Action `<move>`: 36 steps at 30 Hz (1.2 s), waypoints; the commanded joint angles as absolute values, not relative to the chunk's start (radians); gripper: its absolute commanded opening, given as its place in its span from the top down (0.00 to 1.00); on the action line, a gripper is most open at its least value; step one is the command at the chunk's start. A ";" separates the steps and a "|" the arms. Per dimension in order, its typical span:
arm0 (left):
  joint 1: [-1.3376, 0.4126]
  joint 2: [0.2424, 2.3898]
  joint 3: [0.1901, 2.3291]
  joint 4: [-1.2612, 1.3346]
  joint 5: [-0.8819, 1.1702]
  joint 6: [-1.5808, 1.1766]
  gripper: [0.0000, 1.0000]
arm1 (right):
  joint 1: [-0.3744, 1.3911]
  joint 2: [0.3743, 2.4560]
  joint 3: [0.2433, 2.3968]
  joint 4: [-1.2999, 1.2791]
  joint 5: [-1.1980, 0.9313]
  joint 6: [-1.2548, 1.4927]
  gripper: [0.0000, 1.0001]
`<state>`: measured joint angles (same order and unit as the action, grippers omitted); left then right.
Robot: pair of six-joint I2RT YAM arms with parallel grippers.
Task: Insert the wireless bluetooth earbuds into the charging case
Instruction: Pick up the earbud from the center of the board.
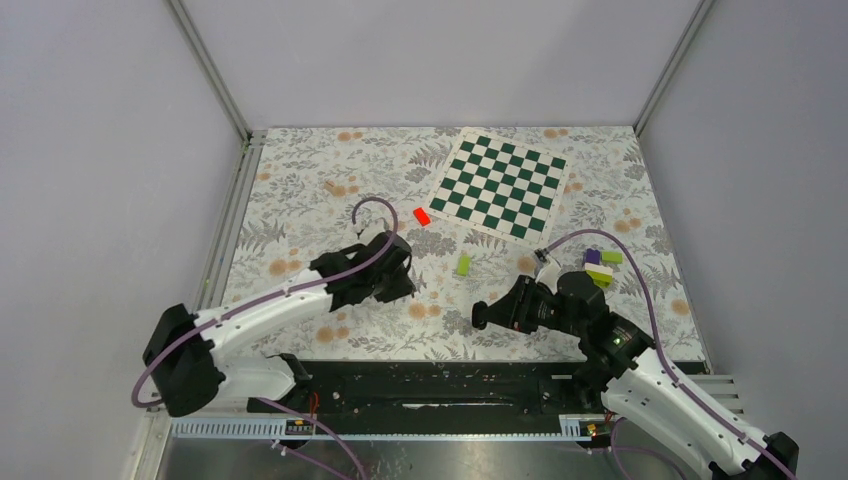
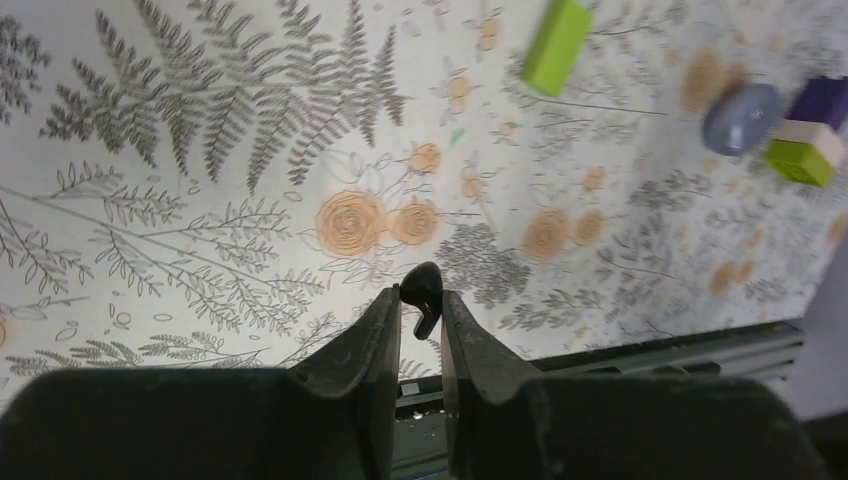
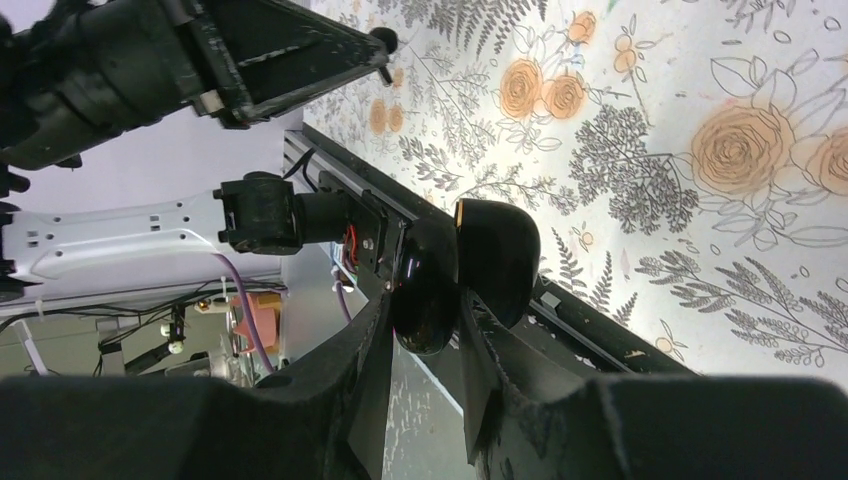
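Note:
One of the earbuds (image 2: pixel 424 288), a tiny glossy black nub with a short stem, is pinched between the tips of my left gripper (image 2: pixel 421 300), well above the floral mat. In the top view the left gripper (image 1: pixel 405 285) hangs over the mat's near left. My right gripper (image 3: pixel 425 312) is shut on the charging case (image 3: pixel 424 285), glossy black and hinged open, with its other half (image 3: pixel 497 258) sticking out past one finger. The case's inner face is hidden. From above, the right gripper (image 1: pixel 481 317) points left toward the left gripper. The right wrist view also shows the held earbud (image 3: pixel 380 40).
A lime-green block (image 1: pixel 463 264) lies between the two grippers. A red block (image 1: pixel 421 216) lies beside the green-and-white chessboard (image 1: pixel 500 185). Purple and lime blocks (image 1: pixel 602 262) cluster at the right, with a grey-blue round piece (image 2: pixel 745 118) next to them. The black base rail (image 1: pixel 440 385) runs along the near edge.

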<state>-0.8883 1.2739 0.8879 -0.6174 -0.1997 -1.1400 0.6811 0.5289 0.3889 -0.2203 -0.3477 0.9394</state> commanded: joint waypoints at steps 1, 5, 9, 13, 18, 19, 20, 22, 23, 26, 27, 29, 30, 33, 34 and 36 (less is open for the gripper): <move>-0.890 1.171 0.910 -0.544 -0.223 -1.021 1.00 | 0.678 0.518 0.397 -0.108 -0.337 0.944 1.00; -0.889 1.135 0.918 -0.531 -0.194 -0.994 1.00 | 0.677 0.510 0.374 -0.043 -0.310 0.971 1.00; -0.890 1.128 0.954 -0.558 -0.166 -0.994 1.00 | 0.676 0.540 0.363 0.038 -0.309 1.008 1.00; -0.890 1.158 1.033 -0.678 -0.204 -1.057 1.00 | 0.678 0.593 0.366 0.095 -0.312 1.038 1.00; -0.894 1.189 1.056 -0.704 -0.196 -1.119 1.00 | 0.678 0.686 0.377 0.192 -0.312 1.048 1.00; -0.896 1.195 1.055 -0.703 -0.190 -1.132 1.00 | 0.678 0.706 0.381 0.211 -0.315 1.049 1.00; -0.897 1.199 1.055 -0.702 -0.183 -1.146 1.00 | 0.678 0.725 0.386 0.231 -0.317 1.049 1.00; -0.909 1.206 1.057 -0.694 -0.176 -1.158 1.00 | 0.677 0.761 0.391 0.270 -0.323 1.057 1.00; -0.914 1.206 1.058 -0.691 -0.180 -1.165 1.00 | 0.677 0.775 0.392 0.293 -0.328 1.064 1.00; -0.930 1.197 1.055 -0.675 -0.202 -1.183 1.00 | 0.678 0.812 0.398 0.345 -0.351 1.088 1.00; -0.934 1.190 1.052 -0.666 -0.212 -1.186 1.00 | 0.678 0.819 0.397 0.357 -0.356 1.097 1.00; -0.941 1.176 1.040 -0.640 -0.227 -1.200 1.00 | 0.678 0.826 0.388 0.386 -0.359 1.117 1.00; -0.944 1.167 1.032 -0.625 -0.230 -1.212 1.00 | 0.678 0.825 0.383 0.395 -0.358 1.125 1.00; -0.968 1.152 1.019 -0.619 -0.271 -1.267 1.00 | 0.678 0.814 0.373 0.388 -0.327 1.128 1.00; -0.975 1.150 1.019 -0.617 -0.282 -1.281 1.00 | 0.678 0.809 0.367 0.388 -0.316 1.127 1.00; -0.990 1.152 1.025 -0.617 -0.307 -1.290 1.00 | 0.677 0.800 0.351 0.404 -0.288 1.131 1.00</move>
<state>-0.9634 1.1828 1.0206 -0.6697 -0.2291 -1.2312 0.6811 0.8234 0.3611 0.3210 -0.3332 1.1133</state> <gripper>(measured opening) 0.182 0.338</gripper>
